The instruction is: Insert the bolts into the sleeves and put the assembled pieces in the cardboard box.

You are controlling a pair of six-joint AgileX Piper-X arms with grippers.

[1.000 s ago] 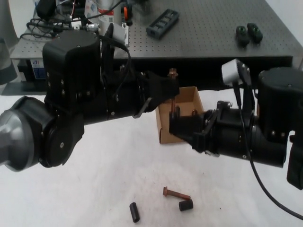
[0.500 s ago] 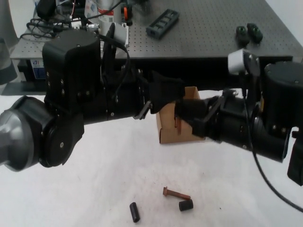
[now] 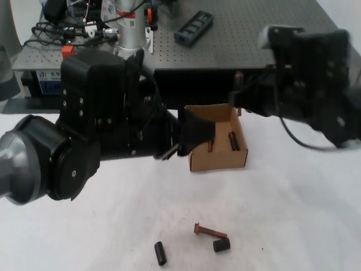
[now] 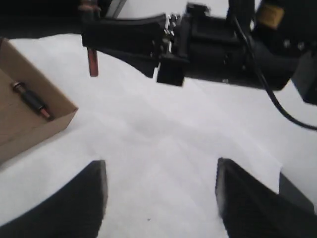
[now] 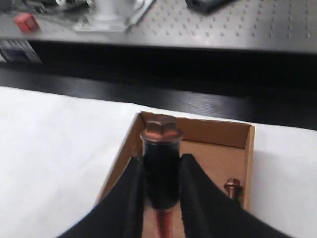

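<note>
My right gripper (image 5: pixel 161 184) is shut on a copper bolt in a black sleeve (image 5: pixel 160 163), held upright over the cardboard box (image 5: pixel 210 130). In the high view that gripper (image 3: pixel 239 103) hangs just above the box's (image 3: pixel 217 161) far right corner. An assembled piece (image 3: pixel 232 141) lies inside the box, also seen from the left wrist (image 4: pixel 30 99). My left gripper (image 4: pixel 161 193) is open over bare cloth, next to the box's left side (image 3: pixel 197 132). A loose bolt (image 3: pixel 210 230) and two black sleeves (image 3: pixel 221 245) (image 3: pixel 160 253) lie on the cloth near the front.
A white cloth (image 3: pixel 282 214) covers the bench. Behind it runs a perforated metal board (image 3: pixel 254 39) with a black tray (image 3: pixel 193 26), two black parts (image 3: pixel 296 40) and cables (image 3: pixel 62 28) at the back left. The left arm's bulky body (image 3: pixel 84 135) fills the left side.
The right arm has pulled away from the left gripper, rising toward the back right with the bolt and sleeve. The left gripper now stands open and has drawn back a little.
</note>
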